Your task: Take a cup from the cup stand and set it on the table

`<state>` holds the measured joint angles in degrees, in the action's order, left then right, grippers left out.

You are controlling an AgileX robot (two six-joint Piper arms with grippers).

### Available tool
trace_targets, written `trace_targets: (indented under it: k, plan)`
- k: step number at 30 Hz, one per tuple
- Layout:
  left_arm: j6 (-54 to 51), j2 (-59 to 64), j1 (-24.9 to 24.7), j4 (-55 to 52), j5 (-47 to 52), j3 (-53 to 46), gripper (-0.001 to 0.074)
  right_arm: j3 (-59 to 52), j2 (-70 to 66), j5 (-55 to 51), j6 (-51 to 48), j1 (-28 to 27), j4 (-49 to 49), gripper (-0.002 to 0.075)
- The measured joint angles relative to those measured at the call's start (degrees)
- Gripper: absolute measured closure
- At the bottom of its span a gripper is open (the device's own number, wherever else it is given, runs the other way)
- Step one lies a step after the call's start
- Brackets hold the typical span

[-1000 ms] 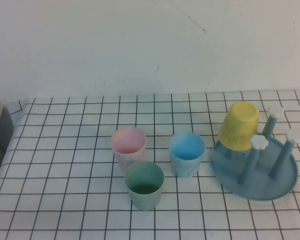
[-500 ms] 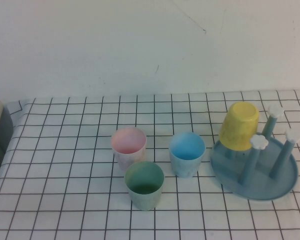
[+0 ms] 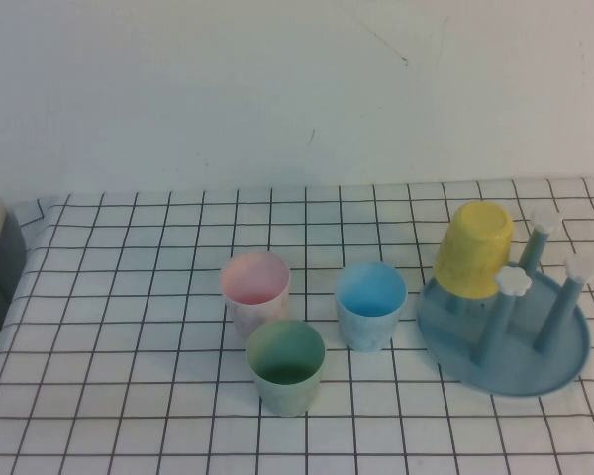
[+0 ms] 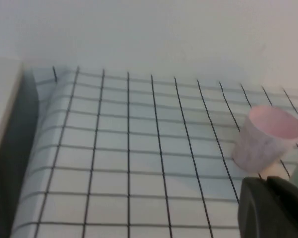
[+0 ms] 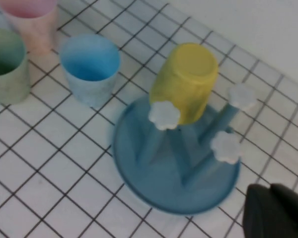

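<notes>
- So, yellow cup (image 3: 472, 248) sits upside down on one peg of the cup stand (image 3: 564, 358), tilted, base up; stand is at the right side of the worktop (image 3: 129, 346).
- Other three pegs bare, white flower caps showing; in the right wrist view the cup (image 5: 185, 82) covers the fourth peg, the stand's tray (image 5: 139, 163) under it.
- Three upright cups on the worktop left of the stand: pink cup (image 3: 255, 289) farthest left and back, blue cup (image 3: 370, 303) just beside the stand, green cup (image 3: 286, 363) in front, between the two and nearest the robot.
- Green cup touches or nearly touches the pink one; can't tell which.
- Left gripper (image 4: 273, 208): only a dark corner of it shows in the left wrist view, above the worktop near the pink cup (image 4: 268, 139); jaws shut on nothing.
- Right gripper (image 5: 275, 210): dark corner in the right wrist view, above the worktop just beside the stand's rim, apart from the yellow cup; jaws shut on nothing.
- Neither arm shows in the high view.
- Grid cloth covers the worktop; plain white wall behind.
</notes>
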<state>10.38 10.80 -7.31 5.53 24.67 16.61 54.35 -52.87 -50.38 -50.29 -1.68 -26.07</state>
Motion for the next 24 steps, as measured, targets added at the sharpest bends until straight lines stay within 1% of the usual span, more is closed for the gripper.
trace_targets:
  k: [3, 7, 10, 12, 14, 16, 19, 20, 22, 24]
  plan:
    - [-5.6, 2.3, -1.4, 5.9, 1.3, 0.0, 0.0739, 7.8, -10.8, -5.1, -2.7, 1.4, -2.8, 0.0729]
    - [-11.3, 3.0, -2.0, 9.7, -0.4, 0.0, 0.0739, 18.2, -22.9, -9.6, -3.5, 5.4, -2.4, 0.0729]
    - [-12.8, 3.0, -2.1, 10.3, -0.8, 0.0, 0.0739, 25.0, -31.9, -10.8, -3.6, 9.5, 1.3, 0.0729]
    - [-13.1, 3.0, -2.1, 10.5, -1.5, -0.1, 0.0739, 29.5, -37.7, -12.3, -3.7, 11.9, 5.6, 0.0729]
    - [-13.4, 3.0, -2.1, 10.5, -2.3, -0.6, 0.0739, 33.9, -42.4, -13.8, -2.7, 13.6, 8.9, 0.0726]
    - [-13.5, 3.0, -2.1, 10.6, -2.7, -0.9, 0.0739, 37.8, -46.4, -15.4, -1.6, 14.5, 11.2, 0.0706]
    - [-13.6, 3.0, -2.1, 10.8, -3.3, -0.9, 0.0739, 43.0, -50.9, -17.1, -0.5, 15.0, 12.0, 0.0628]
    - [-13.6, 3.0, -2.1, 10.8, -3.5, -1.0, 0.0739, 44.3, -51.7, -17.5, -0.3, 15.0, 12.0, 0.0590]
    - [-13.7, 3.0, -2.1, 10.8, -3.7, -1.4, 0.0739, 45.9, -52.6, -17.5, -0.2, 15.0, 11.3, 0.0496]
    - [-13.7, 3.0, -2.1, 10.8, -3.8, -1.3, 0.0739, 46.4, -53.2, -17.5, 0.6, 15.0, 9.9, 0.0373]
